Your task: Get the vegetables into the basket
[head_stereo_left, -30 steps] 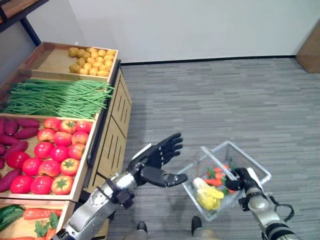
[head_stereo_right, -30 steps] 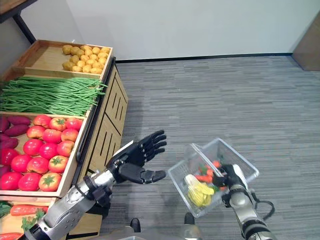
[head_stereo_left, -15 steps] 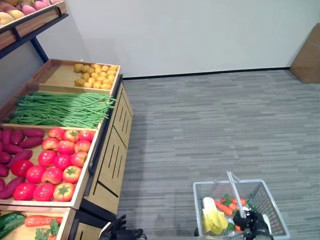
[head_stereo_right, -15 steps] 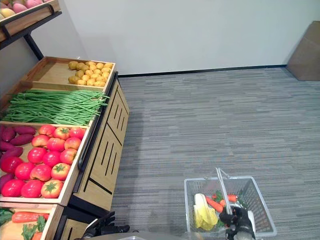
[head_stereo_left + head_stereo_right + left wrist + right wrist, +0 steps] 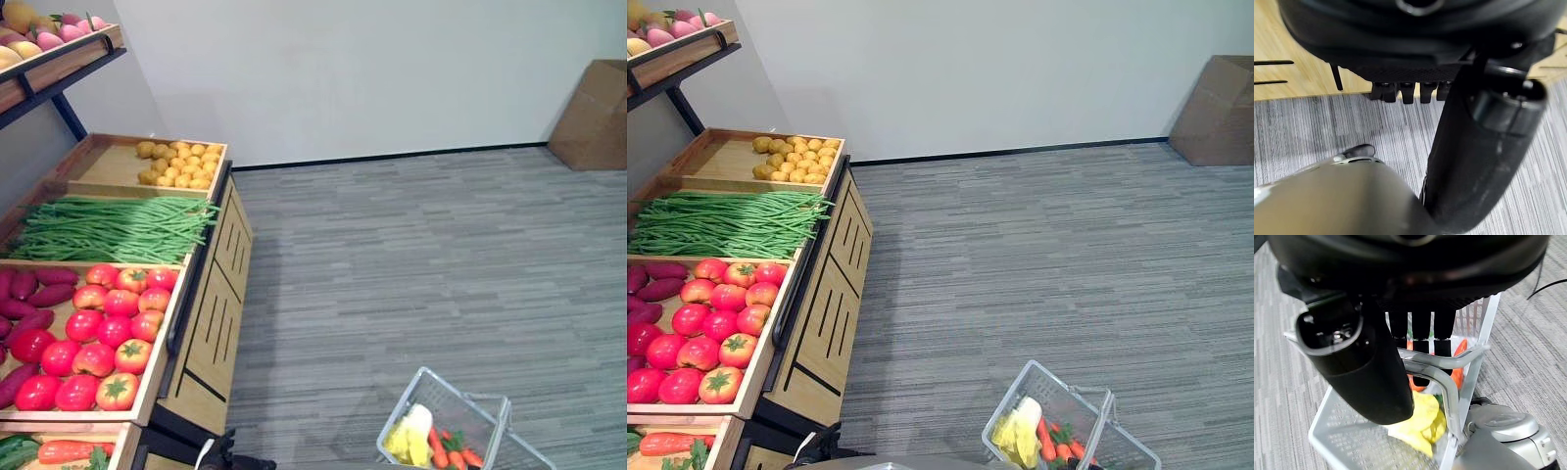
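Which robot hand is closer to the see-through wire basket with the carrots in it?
The right hand. Its fingers are curled round the handle of the clear wire basket, right above the carrots. The left hand hangs over the grey floor by the wooden stand, away from the basket.

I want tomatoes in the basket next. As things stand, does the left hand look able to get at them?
Probably not yet. The left hand hangs low beside the stand's wooden front, empty, well below the tomatoes. Nothing covers their crate, so raising the arm should open the way.
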You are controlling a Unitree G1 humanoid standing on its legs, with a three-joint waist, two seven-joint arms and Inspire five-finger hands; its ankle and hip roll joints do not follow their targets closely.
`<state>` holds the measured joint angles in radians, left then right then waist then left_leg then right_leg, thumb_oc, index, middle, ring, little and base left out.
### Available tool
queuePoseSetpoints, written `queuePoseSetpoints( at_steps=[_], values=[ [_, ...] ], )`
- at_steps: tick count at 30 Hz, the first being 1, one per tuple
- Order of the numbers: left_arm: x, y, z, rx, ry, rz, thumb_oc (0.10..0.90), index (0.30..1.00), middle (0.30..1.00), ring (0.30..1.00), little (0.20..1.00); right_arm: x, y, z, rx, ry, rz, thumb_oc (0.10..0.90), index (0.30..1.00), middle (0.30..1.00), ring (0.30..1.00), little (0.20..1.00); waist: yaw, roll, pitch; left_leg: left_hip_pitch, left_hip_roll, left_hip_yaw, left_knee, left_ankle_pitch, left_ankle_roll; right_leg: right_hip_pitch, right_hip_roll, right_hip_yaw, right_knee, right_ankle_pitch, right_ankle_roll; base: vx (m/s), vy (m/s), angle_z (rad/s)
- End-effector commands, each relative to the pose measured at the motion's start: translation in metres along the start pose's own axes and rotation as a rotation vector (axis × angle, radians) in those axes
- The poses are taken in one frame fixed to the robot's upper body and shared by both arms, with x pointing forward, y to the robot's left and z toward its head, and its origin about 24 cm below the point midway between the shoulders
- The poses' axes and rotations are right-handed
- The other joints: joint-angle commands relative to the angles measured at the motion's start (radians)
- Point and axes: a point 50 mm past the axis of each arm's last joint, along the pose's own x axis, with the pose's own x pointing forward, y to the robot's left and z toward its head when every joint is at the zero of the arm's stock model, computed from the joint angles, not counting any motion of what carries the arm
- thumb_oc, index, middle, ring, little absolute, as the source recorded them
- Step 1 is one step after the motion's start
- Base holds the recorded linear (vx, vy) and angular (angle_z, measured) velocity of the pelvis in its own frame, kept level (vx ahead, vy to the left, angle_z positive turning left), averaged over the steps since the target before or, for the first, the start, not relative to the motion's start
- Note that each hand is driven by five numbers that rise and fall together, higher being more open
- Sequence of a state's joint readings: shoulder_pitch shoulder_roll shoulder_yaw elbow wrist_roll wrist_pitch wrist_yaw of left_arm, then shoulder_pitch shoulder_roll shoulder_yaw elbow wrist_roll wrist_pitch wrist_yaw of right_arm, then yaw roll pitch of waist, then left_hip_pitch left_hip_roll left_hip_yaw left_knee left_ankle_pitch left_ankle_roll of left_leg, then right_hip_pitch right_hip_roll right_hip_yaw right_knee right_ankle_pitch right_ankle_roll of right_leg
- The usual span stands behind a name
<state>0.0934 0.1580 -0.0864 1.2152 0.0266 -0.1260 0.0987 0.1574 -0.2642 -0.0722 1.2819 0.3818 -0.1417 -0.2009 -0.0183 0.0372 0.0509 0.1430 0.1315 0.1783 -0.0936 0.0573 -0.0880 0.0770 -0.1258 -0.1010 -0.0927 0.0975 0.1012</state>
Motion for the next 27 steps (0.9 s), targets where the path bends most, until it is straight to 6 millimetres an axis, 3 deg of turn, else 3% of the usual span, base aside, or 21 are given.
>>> queuePoseSetpoints(
  at_steps=[1,4,11,17,27],
  values=[
    [-0.002,0.009,-0.015,0.052,0.075,0.050,0.900,1.000,1.000,1.000,1.000,0.004,0.010,0.038,0.049,-0.122,0.003,0.900,1.000,1.000,1.000,1.000,-0.004,-0.038,0.053,0.005,0.013,-0.007,0.006,-0.055,-0.029,0.071,-0.040,-0.101,0.005,-0.078,0.054,0.00,0.000,0.00],
    [0.000,0.006,-0.010,0.037,0.063,0.047,0.900,1.000,1.000,1.000,1.000,0.003,0.013,0.020,0.006,-0.053,0.020,0.900,1.000,1.000,1.000,1.000,-0.007,-0.038,0.053,0.001,0.016,-0.010,0.006,-0.052,-0.031,0.071,-0.038,-0.105,0.005,-0.080,0.052,-0.01,-0.005,0.01],
    [0.000,0.002,-0.008,0.021,0.062,0.035,0.900,1.000,1.000,1.000,1.000,0.001,0.015,0.004,-0.028,0.022,0.040,0.900,1.000,1.000,1.000,1.000,-0.009,-0.038,0.054,0.000,0.018,-0.012,0.006,-0.051,-0.032,0.069,-0.037,-0.103,0.005,-0.079,0.051,0.00,0.000,0.00],
    [0.001,-0.002,-0.006,0.023,0.068,-0.011,0.900,1.000,1.000,1.000,1.000,-0.006,0.027,-0.021,-0.132,0.113,0.183,0.900,1.000,1.000,1.000,1.000,-0.008,-0.042,0.052,0.001,0.021,-0.016,0.006,-0.048,-0.034,0.073,-0.035,-0.103,0.005,-0.082,0.047,0.00,0.000,0.00],
    [0.001,-0.005,-0.005,0.016,0.070,-0.024,0.900,1.000,1.000,1.000,1.000,-0.007,0.039,-0.016,-0.137,0.089,0.228,0.900,1.000,1.000,1.000,1.000,-0.009,-0.043,0.045,0.003,0.020,-0.018,0.006,-0.048,-0.033,0.076,-0.035,-0.105,0.005,-0.083,0.047,0.00,0.000,0.00]
  ],
)
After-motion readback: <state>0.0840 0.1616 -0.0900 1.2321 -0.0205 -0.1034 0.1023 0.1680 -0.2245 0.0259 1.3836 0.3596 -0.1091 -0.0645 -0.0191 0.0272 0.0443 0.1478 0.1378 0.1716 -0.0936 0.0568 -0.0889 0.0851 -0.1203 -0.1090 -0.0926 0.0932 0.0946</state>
